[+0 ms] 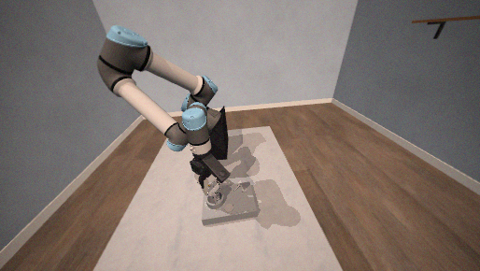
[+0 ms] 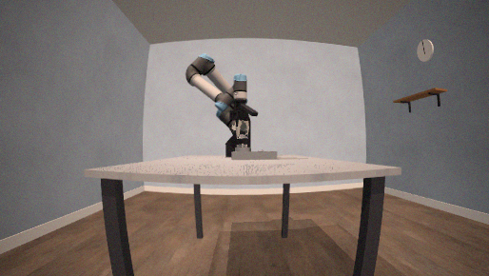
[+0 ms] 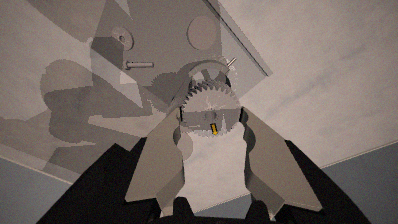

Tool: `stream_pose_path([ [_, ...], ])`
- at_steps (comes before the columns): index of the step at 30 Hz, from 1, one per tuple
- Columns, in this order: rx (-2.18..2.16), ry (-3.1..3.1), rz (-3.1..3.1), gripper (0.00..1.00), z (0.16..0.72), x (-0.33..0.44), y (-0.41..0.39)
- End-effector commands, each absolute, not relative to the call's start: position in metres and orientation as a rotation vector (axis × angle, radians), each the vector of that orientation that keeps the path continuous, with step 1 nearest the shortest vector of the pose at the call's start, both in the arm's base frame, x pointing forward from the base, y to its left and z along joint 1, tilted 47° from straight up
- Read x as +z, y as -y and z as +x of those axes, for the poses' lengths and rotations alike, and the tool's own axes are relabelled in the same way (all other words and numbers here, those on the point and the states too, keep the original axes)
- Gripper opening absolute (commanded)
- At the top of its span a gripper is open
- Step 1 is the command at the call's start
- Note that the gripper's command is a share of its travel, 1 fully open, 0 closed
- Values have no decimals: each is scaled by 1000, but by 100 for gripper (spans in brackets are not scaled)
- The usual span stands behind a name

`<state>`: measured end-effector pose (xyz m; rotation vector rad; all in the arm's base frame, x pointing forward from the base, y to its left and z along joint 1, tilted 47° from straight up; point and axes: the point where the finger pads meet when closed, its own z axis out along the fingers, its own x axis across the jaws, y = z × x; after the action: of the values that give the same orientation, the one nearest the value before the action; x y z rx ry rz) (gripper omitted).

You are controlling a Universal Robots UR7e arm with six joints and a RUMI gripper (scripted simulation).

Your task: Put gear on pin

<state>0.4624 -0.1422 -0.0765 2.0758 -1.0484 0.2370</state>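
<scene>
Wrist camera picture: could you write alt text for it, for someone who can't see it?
Seen from the wrist, the gripper is shut on a grey toothed gear that bears a small yellow arrow, held between two pale fingers. Beyond the gear lies a grey base plate with a round collar and a thin pin, all on a pale table top.

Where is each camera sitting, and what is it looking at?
Top: high up, looking down at the table, the grey plate and the whole arm.
Exterior: low, out in the room, facing the table's edge; the arm shows far off.
Wrist: on the arm, looking past two fingers shut on the gear with its yellow arrow.
Shared: top and wrist both show the plate.
</scene>
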Motion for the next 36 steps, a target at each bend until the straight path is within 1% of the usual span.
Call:
stream_pose_path([
  [1,208,976,2111,0,463,-76,142],
  [36,-90,321,2296,0,463,-76,142],
])
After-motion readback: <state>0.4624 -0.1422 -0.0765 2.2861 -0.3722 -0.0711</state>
